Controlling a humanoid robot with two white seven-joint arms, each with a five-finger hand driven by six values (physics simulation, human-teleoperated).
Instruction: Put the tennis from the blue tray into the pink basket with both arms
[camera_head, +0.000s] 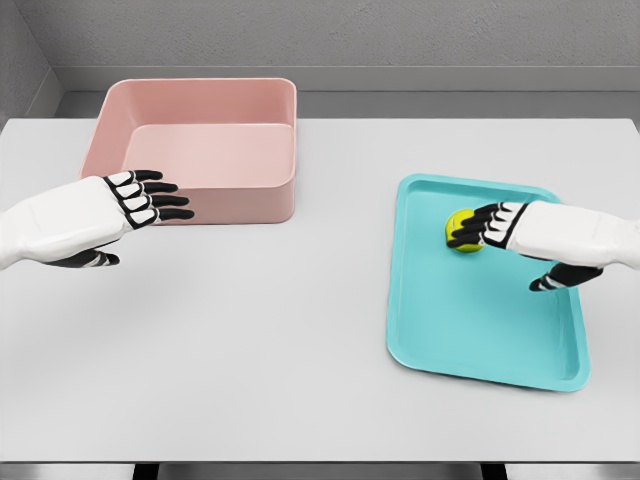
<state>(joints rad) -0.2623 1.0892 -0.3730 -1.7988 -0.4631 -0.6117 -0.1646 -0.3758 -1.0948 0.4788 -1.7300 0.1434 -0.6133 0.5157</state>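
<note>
A yellow-green tennis ball (461, 226) lies in the upper part of the blue tray (470, 330) on the right of the table. My right hand (500, 245) comes in from the right edge and hovers over the tray, its fingers (468, 231) reaching over the ball's right side and the thumb held apart lower down; it holds nothing. The pink basket (200, 140) stands at the back left and looks empty. My left hand (135, 215) floats in front of the basket's left front corner, fingers (165, 200) stretched flat toward the right.
The white table (250, 340) runs to a front edge at the bottom of the view. A grey wall closes the back, just behind the basket.
</note>
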